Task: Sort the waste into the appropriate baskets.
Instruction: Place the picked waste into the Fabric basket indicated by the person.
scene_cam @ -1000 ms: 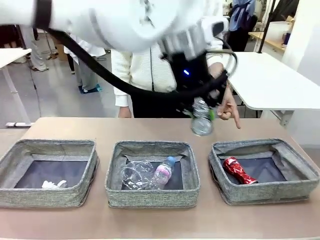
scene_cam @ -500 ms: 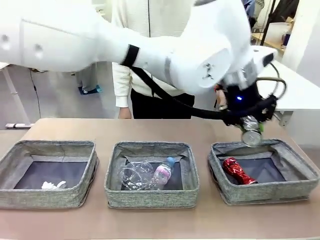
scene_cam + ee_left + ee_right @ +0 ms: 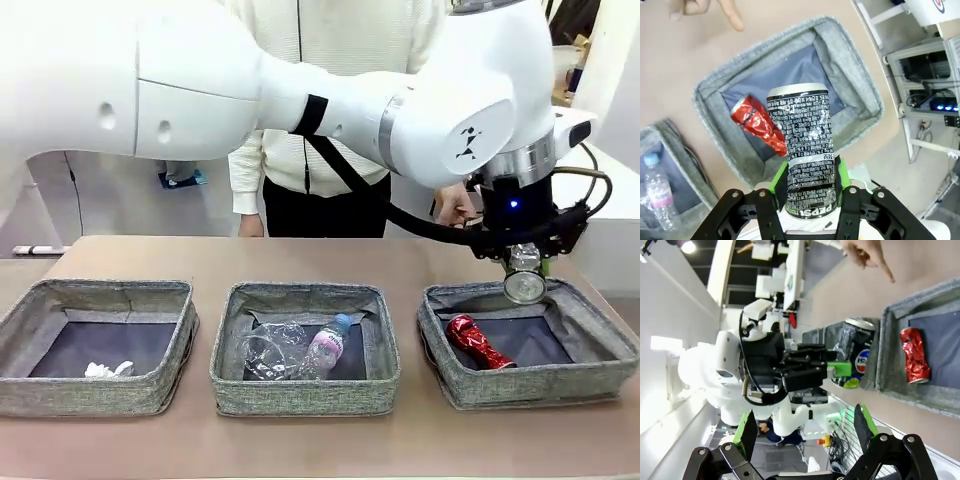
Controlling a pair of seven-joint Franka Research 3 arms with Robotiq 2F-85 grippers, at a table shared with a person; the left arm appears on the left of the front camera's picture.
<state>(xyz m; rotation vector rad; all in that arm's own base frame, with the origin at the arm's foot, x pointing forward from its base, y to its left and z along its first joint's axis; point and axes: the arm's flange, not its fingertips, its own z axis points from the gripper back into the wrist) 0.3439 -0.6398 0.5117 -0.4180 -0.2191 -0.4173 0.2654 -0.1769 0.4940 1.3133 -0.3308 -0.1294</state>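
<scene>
Three soft grey woven baskets sit in a row on my tan desk (image 3: 300, 255), each square and low with a dark inner bottom. The left basket (image 3: 95, 290) has a small crumpled white paper ball (image 3: 106, 370) by its near side. The middle basket (image 3: 300, 292) holds a crushed clear plastic cup (image 3: 268, 350) and, touching it, a clear bottle (image 3: 326, 345) with a pink label and blue cap, lying tilted. The right basket (image 3: 530, 385) holds a dented, shiny red can (image 3: 478, 340) lying on its side.

My left arm reaches across to the right basket. From its wrist camera, the left pincer (image 3: 809, 182) has its green pads against both sides of the black-silver can (image 3: 524, 282), a smooth cylinder covered in fine white print. As far as I can see it is opening to let go of the can near one end, with the other end pointing down at the basket's far rim. The can hangs above the basket, clear of the red can.

My right pincer (image 3: 805, 427) is spread wide with nothing between its fingers, off to the side and looking across at the left arm and the right basket.

A person's hand (image 3: 455, 205) hovers just behind the right basket, one finger pointing down toward the desk.
</scene>
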